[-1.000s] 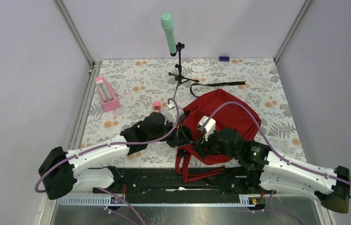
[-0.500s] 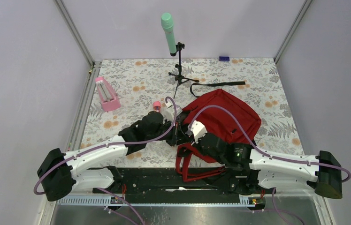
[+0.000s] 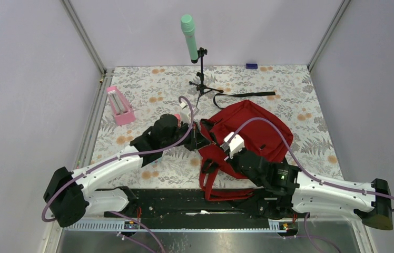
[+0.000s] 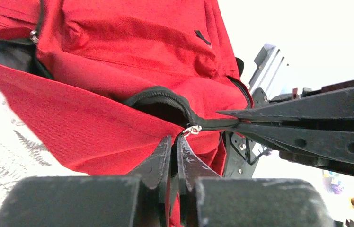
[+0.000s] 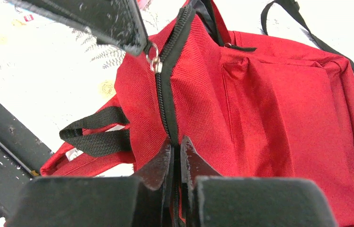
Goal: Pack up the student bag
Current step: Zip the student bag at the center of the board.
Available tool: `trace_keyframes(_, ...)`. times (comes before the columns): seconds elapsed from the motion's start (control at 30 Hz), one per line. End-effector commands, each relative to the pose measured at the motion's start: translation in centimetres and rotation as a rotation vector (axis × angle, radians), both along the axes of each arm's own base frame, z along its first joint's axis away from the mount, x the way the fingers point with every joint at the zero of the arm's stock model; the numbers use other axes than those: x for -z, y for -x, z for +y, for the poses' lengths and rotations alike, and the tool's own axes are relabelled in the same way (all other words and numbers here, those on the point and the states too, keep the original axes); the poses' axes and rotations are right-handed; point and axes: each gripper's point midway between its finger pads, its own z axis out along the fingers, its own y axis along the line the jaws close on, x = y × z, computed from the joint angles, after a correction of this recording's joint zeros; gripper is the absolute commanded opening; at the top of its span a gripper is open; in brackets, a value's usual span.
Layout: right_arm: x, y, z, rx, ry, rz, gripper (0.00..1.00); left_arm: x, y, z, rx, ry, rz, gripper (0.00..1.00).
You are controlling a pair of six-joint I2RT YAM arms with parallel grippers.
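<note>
From above: student bag [image 3: 258,132] slumped on the floral tabletop [image 3: 147,89], right of centre, red shoulder straps [image 3: 203,179] trailing toward the arm bases, a black strap [image 3: 242,95] snaking off its far side. Both arms converging on its left edge, tips lost there in a dark tangle, so no telling a grip from that height. Also only from above: green microphone [image 3: 188,30] on a small tripod stand at the far edge, pink object [image 3: 119,106] near the left rail, small blue item [image 3: 251,66] by the back wall.

Closer in, from the left wrist: left claw [image 4: 173,141] clenched, tips pinched together just under the silver zipper pull [image 4: 192,129] (seemingly nipping its tab), zipper parted there over a dark interior. From the right wrist: right claw [image 5: 175,143] clamped tight on the bag's closed zipper seam, with the pull farther along the same seam, hanging at the left claw's tip.
</note>
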Motion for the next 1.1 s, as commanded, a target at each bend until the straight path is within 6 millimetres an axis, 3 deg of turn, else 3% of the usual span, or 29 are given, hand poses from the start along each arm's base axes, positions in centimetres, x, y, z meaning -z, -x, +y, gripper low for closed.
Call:
trace_keyframes(0.0,-1.4,0.2,-1.4,0.009,-0.02,-0.025,0.0,-2.5,-3.9,1.1,-0.088,0.003,-0.116,0.0)
trace_keyframes(0.23,-1.8,1.0,-1.4,-0.03,-0.034,0.004,0.0,-2.4,-6.9,2.1,-0.138,0.005,-0.125,0.0)
trace_keyframes(0.53,-3.7,1.0,-2.1,-0.017,-0.088,-0.026,0.0,-0.4,-10.9,3.4,-0.208,-0.022,-0.094,0.0)
trace_keyframes(0.77,-4.4,1.0,-2.7,-0.011,-0.102,-0.043,0.0,-1.2,-12.6,3.7,-0.223,-0.021,-0.117,0.0)
trace_keyframes(1.07,-6.5,0.4,-3.0,0.033,-0.17,-0.084,0.0,1.7,-15.7,4.3,-0.241,-0.07,-0.065,0.0)
